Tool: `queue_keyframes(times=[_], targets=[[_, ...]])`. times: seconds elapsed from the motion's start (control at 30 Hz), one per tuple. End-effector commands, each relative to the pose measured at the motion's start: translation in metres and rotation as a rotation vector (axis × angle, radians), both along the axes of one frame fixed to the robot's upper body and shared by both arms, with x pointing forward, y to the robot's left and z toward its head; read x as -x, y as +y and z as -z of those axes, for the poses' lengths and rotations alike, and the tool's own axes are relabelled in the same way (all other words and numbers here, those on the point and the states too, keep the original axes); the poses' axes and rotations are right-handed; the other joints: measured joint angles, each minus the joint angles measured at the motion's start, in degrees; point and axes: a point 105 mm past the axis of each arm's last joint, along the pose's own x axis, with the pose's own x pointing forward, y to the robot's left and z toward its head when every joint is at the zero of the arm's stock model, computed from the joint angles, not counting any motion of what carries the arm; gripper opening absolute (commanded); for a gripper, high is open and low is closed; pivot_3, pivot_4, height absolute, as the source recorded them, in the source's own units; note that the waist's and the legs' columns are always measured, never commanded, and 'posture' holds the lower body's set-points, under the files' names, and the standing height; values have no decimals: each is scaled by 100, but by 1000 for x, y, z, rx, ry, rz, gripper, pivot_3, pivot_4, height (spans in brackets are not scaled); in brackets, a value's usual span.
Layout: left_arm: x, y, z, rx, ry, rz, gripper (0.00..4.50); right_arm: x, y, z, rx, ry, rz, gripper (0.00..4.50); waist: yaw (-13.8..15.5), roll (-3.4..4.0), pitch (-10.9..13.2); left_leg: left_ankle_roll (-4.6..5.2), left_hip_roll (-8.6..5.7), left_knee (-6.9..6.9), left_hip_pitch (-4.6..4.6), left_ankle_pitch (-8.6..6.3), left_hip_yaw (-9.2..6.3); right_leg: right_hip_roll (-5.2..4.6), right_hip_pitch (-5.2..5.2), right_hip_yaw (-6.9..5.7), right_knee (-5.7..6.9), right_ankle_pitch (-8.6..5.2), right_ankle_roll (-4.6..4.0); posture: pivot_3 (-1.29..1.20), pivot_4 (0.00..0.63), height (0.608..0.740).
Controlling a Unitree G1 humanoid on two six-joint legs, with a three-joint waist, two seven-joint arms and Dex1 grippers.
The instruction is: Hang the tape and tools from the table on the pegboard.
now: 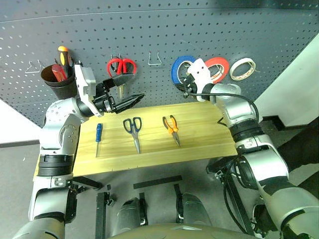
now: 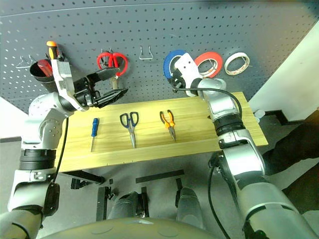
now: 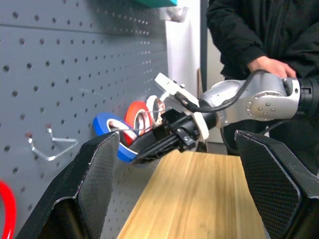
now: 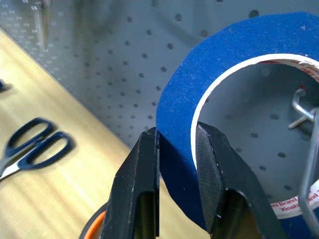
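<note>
The blue tape (image 4: 182, 94) is up against the pegboard (image 1: 149, 30), and a wire hook (image 4: 303, 106) shows inside its ring. My right gripper (image 4: 177, 134) is shut on the tape's lower band, one finger outside and one inside. On the table (image 1: 204, 142) lie the blue-handled screwdriver (image 1: 98, 133), the dark-blue scissors (image 1: 133, 127) and the orange-and-black pliers (image 1: 172, 127). My left gripper (image 1: 137, 85) hovers open and empty above the table's back left, pointing toward the right arm.
Red scissors (image 1: 121, 65), a red-orange tape roll (image 1: 220, 66) and a white roll (image 1: 242, 68) hang on the board. A black cup (image 1: 56, 79) holds screwdrivers at the left. An empty hook (image 1: 155, 60) sits between scissors and tape. A person (image 3: 269, 35) stands beyond the table's right end.
</note>
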Motion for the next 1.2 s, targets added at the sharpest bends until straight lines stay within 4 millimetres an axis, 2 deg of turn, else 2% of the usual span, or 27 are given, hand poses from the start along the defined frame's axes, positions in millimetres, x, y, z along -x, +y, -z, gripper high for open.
queue_keyframes(times=[0.03,0.1,0.23,0.3,0.4,0.5,0.6,0.67,0.77,1.0,1.2], targets=[[5,4,-6,-16,-42,-21,3898,0,-2,-26,-27,-76,-11,2317,4,0,0,0,0,0,0,0,-1,0,1,0,0,0,0,-28,89,732],[6,5,-3,-22,-33,-24,3898,4,-7,-26,-14,-66,-19,2964,4,0,0,0,0,0,0,0,-1,0,1,0,0,0,0,-26,90,732],[9,8,4,-35,0,-32,3898,28,-23,-26,29,-33,-84,4284,32,0,-2,0,0,0,1,0,-5,0,3,0,1,0,0,-25,93,732],[10,11,11,-54,26,-41,3898,47,-32,-29,33,-7,-124,4284,56,3,-4,0,-1,0,1,0,-5,-1,4,0,0,0,0,-25,94,732],[12,12,15,-60,44,-46,3898,65,-38,-28,31,41,-146,4284,61,7,-7,0,-1,1,2,0,-2,-1,4,2,1,0,0,-29,98,732],[12,16,30,-94,115,-70,3898,88,-40,-22,-19,159,-182,4284,50,7,-7,-1,1,2,27,1,10,0,11,14,16,0,0,-34,103,732],[13,25,47,-135,181,-110,3898,106,-32,-8,-86,282,-211,4284,49,9,-8,-1,4,-4,61,1,13,1,41,18,17,-1,0,-42,112,732],[12,31,57,-151,220,-143,3898,111,-27,10,-107,402,-186,4401,64,9,-8,-1,4,-3,65,0,13,1,49,18,13,-1,-1,-43,123,732],[10,36,72,-209,246,-194,3898,99,-28,34,-133,503,-54,4401,101,8,-8,0,3,5,66,0,11,-2,54,19,13,-1,-1,-36,145,732],[5,42,104,-335,366,-258,3898,68,-27,55,-135,572,105,4401,177,15,27,1,2,3,64,-1,8,-1,51,19,12,-1,-2,-19,224,732],[-4,38,103,-355,378,-257,3898,46,-24,66,-81,585,160,4401,177,27,183,1,4,0,68,-1,-7,-1,50,22,12,-2,-3,-11,285,732]])
